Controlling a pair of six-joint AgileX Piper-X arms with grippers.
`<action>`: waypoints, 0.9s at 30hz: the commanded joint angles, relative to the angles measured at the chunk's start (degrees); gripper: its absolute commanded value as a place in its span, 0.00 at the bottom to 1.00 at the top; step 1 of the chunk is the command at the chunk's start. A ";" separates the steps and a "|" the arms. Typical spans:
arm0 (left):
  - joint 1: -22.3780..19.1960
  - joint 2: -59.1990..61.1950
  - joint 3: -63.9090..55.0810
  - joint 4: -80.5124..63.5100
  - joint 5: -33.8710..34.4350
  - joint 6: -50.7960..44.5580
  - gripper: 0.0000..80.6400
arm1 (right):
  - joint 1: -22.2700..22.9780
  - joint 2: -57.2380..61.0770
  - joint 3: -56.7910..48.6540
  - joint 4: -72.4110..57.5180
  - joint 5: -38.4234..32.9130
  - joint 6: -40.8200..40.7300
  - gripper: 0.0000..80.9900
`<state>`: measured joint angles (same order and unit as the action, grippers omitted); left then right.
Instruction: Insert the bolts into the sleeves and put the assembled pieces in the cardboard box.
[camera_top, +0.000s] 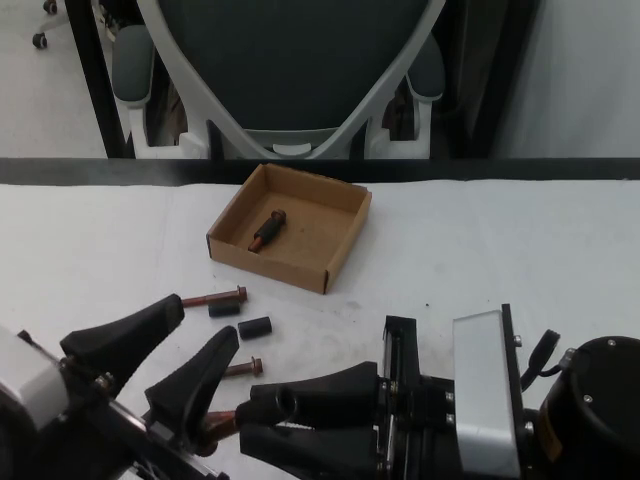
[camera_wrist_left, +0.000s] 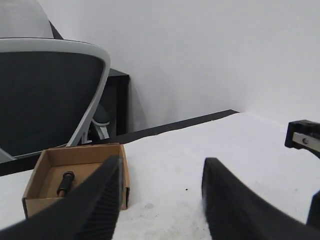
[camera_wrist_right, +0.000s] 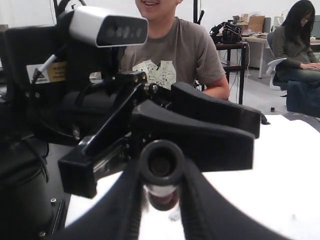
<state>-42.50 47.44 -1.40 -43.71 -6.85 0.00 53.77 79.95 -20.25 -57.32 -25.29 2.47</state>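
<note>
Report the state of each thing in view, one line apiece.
Brown cardboard box: open-topped, one piece inside.
Assembled bolt-and-sleeve piece: lying in the box.
Left gripper: open, empty.
Right gripper: shut on a black tubular sleeve.
Two copper-coloured bolts: loose on the white bench, unsleeved.
Two short black sleeves: loose, empty.

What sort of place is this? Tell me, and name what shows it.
Probably a robotics lab or office workroom: a white bench carrying a cardboard box, an office chair behind it, and a desk loaded with equipment in the room beyond.
</note>
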 joint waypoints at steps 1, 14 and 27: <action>0.06 -0.27 -0.57 1.44 -1.03 0.45 0.57 | -0.77 -0.43 -0.38 -1.61 -0.34 1.03 0.00; 0.06 -0.27 -1.01 1.42 -5.61 5.41 0.57 | -2.05 -0.43 -0.38 0.05 -0.34 2.38 0.00; 0.06 -0.27 -1.01 1.42 -5.61 5.41 0.57 | -2.05 -0.43 -0.38 0.05 -0.34 2.99 0.00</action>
<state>-42.50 47.44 -1.50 -42.10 -11.89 5.14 52.02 79.95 -20.25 -56.97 -25.41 5.20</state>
